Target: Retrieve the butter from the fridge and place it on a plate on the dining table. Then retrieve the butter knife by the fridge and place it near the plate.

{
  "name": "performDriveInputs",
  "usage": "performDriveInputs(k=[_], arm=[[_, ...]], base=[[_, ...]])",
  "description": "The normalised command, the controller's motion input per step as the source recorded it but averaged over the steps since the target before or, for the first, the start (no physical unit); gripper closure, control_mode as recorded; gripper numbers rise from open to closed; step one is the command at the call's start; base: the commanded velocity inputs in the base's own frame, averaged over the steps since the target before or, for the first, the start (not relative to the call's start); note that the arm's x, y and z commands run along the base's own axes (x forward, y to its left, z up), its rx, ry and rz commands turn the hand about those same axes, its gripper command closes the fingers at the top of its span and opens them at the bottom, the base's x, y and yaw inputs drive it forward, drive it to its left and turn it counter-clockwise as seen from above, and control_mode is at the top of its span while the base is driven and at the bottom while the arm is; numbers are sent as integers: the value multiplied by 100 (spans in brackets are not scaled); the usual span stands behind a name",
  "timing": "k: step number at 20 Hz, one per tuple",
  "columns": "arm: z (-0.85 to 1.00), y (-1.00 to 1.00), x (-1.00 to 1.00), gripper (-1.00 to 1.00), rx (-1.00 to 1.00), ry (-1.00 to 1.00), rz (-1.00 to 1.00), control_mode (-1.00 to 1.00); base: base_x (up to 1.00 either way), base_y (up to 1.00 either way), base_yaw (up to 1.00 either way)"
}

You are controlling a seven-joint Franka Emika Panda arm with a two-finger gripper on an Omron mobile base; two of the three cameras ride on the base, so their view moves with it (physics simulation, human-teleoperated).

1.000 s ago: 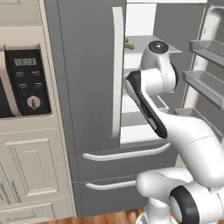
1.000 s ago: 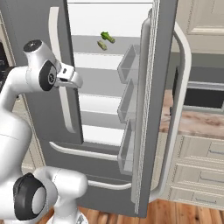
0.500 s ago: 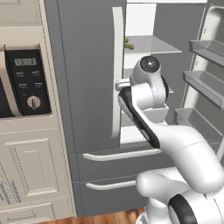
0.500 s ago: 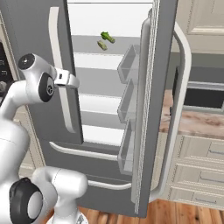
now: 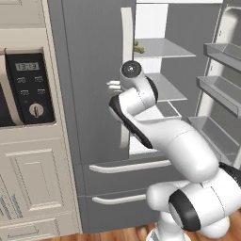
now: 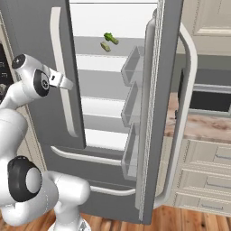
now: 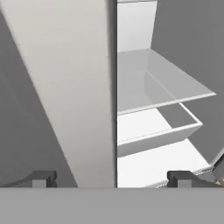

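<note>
Compared with a second ago, the arm has swung toward the left of the left base view, so the hand (image 5: 113, 85) now sits at the pale handle (image 5: 126, 52) of the closed left door, in the upper middle of that frame; the base has not driven. The hand (image 7: 112, 178) is spread wide and holds nothing, its tips straddling the handle's edge in the hand view. The fridge (image 6: 31, 54) has its right door (image 6: 155, 113) swung open, leaving clear room above the white shelves (image 7: 148, 83). A green vegetable (image 6: 108, 41) lies on the top shelf; whether the butter is beside it I cannot tell.
</note>
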Motion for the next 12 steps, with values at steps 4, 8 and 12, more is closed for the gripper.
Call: performDriveInputs(k=[4,8,12], arm=[[0,1,0,-100,1,1,0,-100],[-9,11,17,-100,8,-7,3,-100],[0,0,18,-100,1,-10,4,-100]], base=[[0,0,0],[0,0,0],[0,0,0]])
